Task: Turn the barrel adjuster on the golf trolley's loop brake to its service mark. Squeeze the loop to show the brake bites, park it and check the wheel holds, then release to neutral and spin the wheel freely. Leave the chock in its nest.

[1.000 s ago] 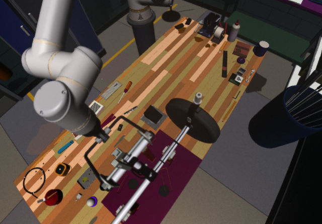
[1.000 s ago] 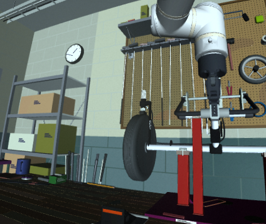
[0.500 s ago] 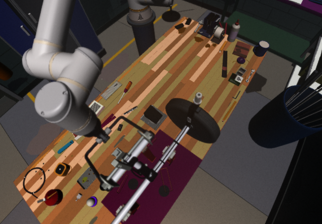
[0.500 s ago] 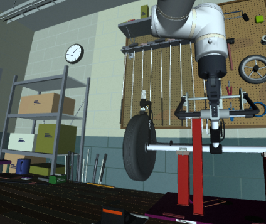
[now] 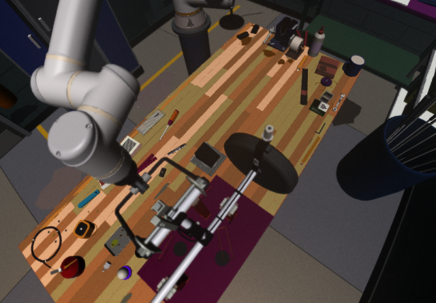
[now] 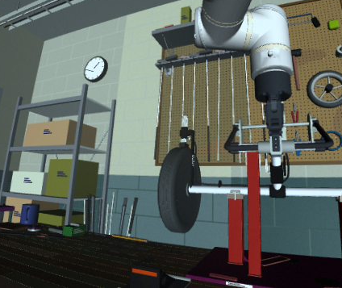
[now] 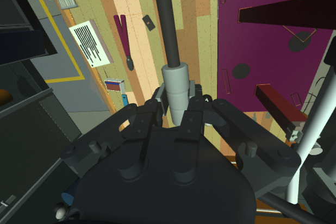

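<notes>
At the near end of the bench, the golf trolley frame sits on red stands over a purple mat [image 5: 211, 254]. Its black loop brake [image 5: 121, 205] curves out from the handle toward the bench's left side. The pale grey barrel adjuster [image 7: 175, 91] on the loop is held in my closed gripper [image 7: 174, 107], which comes at it from the left [image 5: 141, 183]. The black wheel [image 5: 260, 162] hangs at the far end of the silver axle tube [image 6: 237, 190], off the bench. I cannot make out the service mark or the chock.
A dark blue bin [image 5: 391, 159] of rods stands on the floor to the right. Small tools litter the bench: a screwdriver [image 5: 169, 124], a yellow tape measure [image 5: 83, 228], a red cup [image 5: 72, 266], a cable coil [image 5: 45, 243]. A vice [image 5: 288, 36] sits at the far end.
</notes>
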